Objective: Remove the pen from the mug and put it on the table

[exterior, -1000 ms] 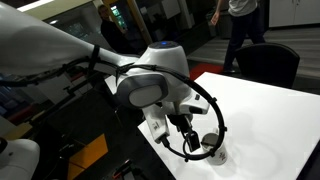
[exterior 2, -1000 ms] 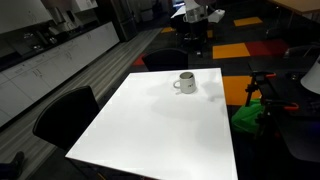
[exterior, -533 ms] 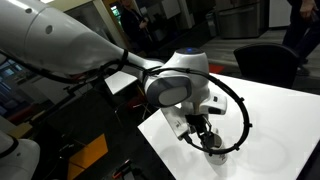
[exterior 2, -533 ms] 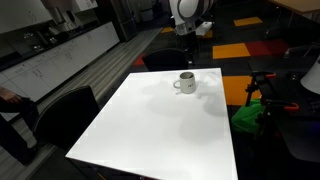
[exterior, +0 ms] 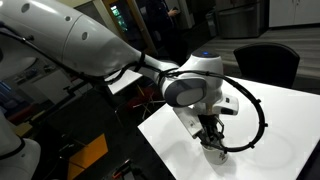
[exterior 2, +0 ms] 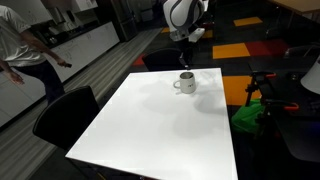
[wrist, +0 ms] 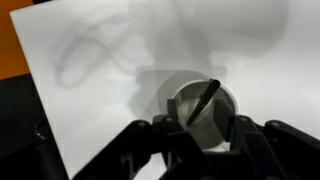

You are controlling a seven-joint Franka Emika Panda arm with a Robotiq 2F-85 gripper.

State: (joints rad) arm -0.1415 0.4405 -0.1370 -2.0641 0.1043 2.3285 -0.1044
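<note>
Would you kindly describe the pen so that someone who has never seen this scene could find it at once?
On the large white table, near one edge, stands a single pale mug. The pen is the thin, straight dark stick leaning inside it, its upper end at the rim, and it is the only thing in the mug.

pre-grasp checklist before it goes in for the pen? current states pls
1. Pen in the mug: ok, it leans across the opening against the rim.
2. Mug upright: ok.
3. Gripper open and empty: ok, fingers apart in the wrist view.
4. Gripper lined up over the mug: ok, the mug sits between the fingers in the wrist view.
5. Black cable clear of the mug: cannot tell, it loops close around the gripper.
6. Spot to set it down: ok, bare table beside the mug.
</note>
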